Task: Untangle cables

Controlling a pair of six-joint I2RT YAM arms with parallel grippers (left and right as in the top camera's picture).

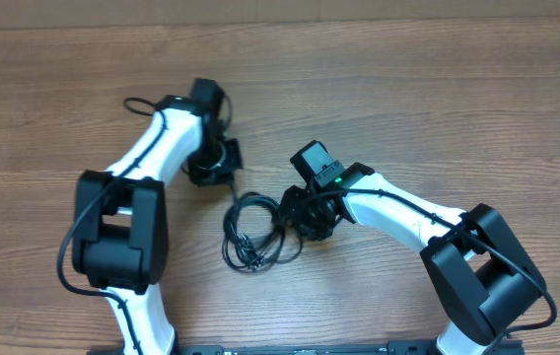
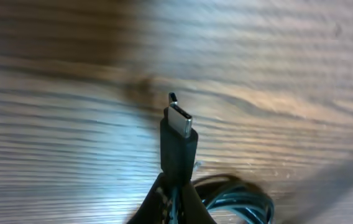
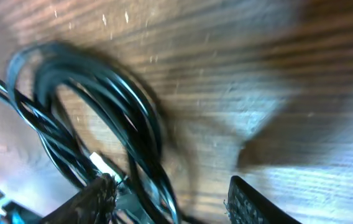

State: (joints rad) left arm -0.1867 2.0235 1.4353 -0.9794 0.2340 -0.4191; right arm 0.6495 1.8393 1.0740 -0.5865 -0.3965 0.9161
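A loose coil of thin black cables (image 1: 252, 232) lies on the wooden tabletop (image 1: 408, 89) at frame centre. The left pincer (image 1: 213, 166) pinches a silvery-tipped black plug (image 2: 178, 130). The right pincer (image 1: 295, 212) is spread beside the coil.

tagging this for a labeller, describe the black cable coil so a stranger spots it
On the brown wooden table, look between the white-and-black left arm and right arm, below centre. There lies a loose coil of thin black cables, beside the right gripper. Unlike the thicker wires on the arms, it lies on the wood in overlapping loops.
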